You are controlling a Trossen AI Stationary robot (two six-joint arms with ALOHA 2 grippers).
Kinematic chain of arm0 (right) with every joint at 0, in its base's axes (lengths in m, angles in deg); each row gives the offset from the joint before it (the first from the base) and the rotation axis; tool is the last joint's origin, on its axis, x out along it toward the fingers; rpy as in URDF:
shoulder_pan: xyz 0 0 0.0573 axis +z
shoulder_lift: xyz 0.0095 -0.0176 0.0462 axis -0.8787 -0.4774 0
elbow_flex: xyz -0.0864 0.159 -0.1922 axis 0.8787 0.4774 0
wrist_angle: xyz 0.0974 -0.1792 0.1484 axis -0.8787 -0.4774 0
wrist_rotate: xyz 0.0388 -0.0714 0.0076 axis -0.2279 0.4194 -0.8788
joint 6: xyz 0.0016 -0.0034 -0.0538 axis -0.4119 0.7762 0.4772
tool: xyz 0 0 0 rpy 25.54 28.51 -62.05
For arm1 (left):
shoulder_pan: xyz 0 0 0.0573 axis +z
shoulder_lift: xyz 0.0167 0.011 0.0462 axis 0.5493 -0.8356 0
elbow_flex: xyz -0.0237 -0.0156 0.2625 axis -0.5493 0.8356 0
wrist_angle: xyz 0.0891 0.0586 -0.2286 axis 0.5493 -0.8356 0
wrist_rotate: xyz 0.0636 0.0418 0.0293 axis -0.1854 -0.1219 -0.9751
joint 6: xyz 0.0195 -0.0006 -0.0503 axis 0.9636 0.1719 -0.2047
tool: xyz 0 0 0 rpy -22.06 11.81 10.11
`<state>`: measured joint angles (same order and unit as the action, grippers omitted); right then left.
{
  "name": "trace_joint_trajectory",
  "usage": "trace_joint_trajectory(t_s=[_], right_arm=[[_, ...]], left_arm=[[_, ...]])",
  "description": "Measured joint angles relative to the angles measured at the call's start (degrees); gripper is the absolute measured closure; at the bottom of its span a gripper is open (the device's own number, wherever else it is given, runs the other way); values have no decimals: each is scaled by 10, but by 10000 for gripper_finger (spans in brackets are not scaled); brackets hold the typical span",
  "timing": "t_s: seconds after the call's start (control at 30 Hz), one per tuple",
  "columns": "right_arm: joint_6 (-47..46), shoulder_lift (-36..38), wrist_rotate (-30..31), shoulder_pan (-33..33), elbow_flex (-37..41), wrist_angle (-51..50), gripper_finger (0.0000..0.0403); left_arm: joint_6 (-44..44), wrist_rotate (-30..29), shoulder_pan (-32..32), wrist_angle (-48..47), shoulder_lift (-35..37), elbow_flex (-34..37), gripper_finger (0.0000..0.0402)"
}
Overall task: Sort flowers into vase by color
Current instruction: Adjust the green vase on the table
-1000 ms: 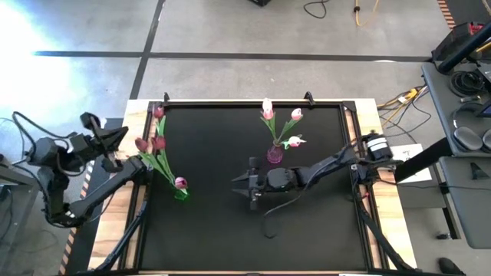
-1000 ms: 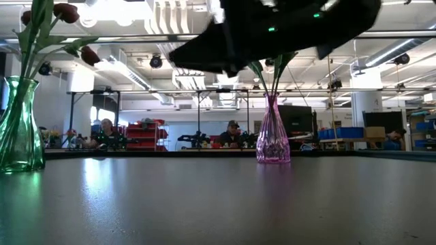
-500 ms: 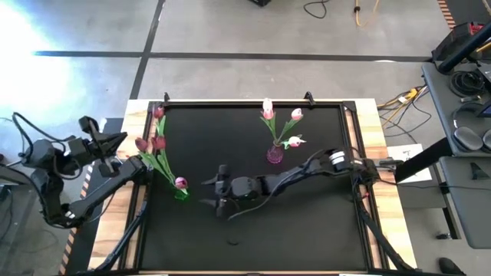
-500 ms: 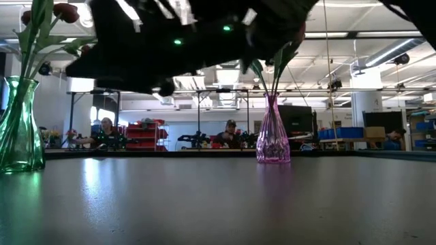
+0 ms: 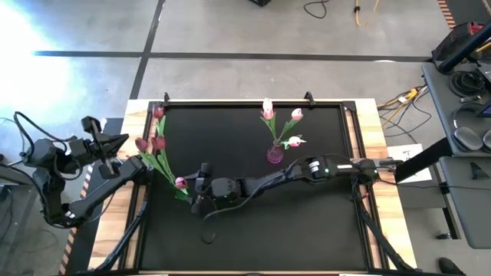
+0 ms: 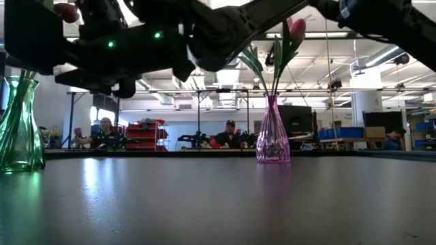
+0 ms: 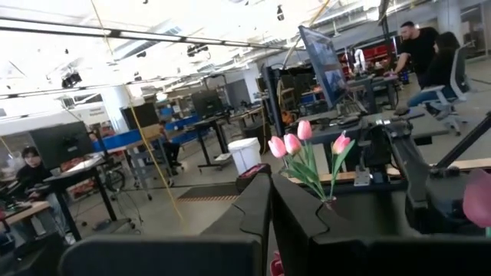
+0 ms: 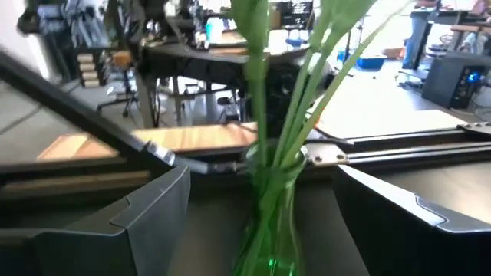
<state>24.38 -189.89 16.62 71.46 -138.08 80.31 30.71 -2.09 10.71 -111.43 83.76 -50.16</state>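
Observation:
A green glass vase (image 5: 182,194) stands on its base near the table's left edge. It holds dark red tulips (image 5: 153,142) on long green stems. A pink vase (image 5: 274,155) farther right holds pale pink tulips (image 5: 268,111). My right gripper (image 5: 194,188) is open and reaches in level from the right. In the right wrist view its fingers (image 8: 153,211) stand on either side of the green vase (image 8: 265,222) and its stems (image 8: 295,100), touching neither. My left gripper (image 5: 121,139) waits shut beyond the table's left edge.
The black mat (image 5: 307,230) is bare in front of the right arm. The table has a raised frame (image 5: 230,103). In the low view the right arm (image 6: 204,27) hangs above the mat, between the green vase (image 6: 17,129) and the pink vase (image 6: 272,136). People sit at desks far behind.
My right gripper has swept from beside the pink vase toward the table's left edge, staying low above the mat, and now has the green vase between its fingers. Both vases and their flowers have stayed in place.

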Motion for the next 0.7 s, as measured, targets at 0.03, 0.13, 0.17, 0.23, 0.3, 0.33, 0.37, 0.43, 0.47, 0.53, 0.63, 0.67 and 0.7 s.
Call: trace_joint_trajectory(t_s=[0.03, 0.13, 0.17, 0.23, 0.3, 0.33, 0.37, 0.43, 0.47, 0.53, 0.63, 0.67, 0.7], right_arm=[[-6, -10, 1, -3, -16, -3, 89], [-20, -33, -1, -9, -50, -16, 91], [-22, -41, -1, -11, -62, -17, 92], [-30, -55, -3, -15, -82, -31, 93], [-39, -69, -6, -18, -102, -41, 94], [-44, -76, -8, -20, -111, -46, 93], [-46, -82, -14, -22, -120, -49, 93], [-47, -92, -26, -24, -132, -53, 92], [-47, -98, -32, -25, -140, -53, 92], [-47, -108, -39, -27, -156, -53, 94], [-44, -118, -42, -31, -170, -51, 100], [-39, -120, -43, -33, -173, -54, 103], [-39, -121, -47, -35, -175, -53, 107]], left_arm=[[0, 0, 0, 0, 0, 0, 402], [2, 0, 0, 0, 0, 0, 402], [3, 0, 0, 0, 0, 0, 402], [3, 0, 0, 0, 0, 0, 402], [4, 0, 0, 0, 0, 2, 402], [4, 0, 0, 0, 0, 3, 402], [4, 0, 0, 0, 0, 3, 402], [5, 0, 0, 0, 0, 3, 402], [6, 0, 0, 0, 0, 3, 402], [7, 0, 0, 0, 0, 3, 402], [7, 0, 0, 0, 0, 3, 402], [7, 0, 0, 0, 0, 3, 402], [7, 0, 0, 0, 0, 3, 402]])
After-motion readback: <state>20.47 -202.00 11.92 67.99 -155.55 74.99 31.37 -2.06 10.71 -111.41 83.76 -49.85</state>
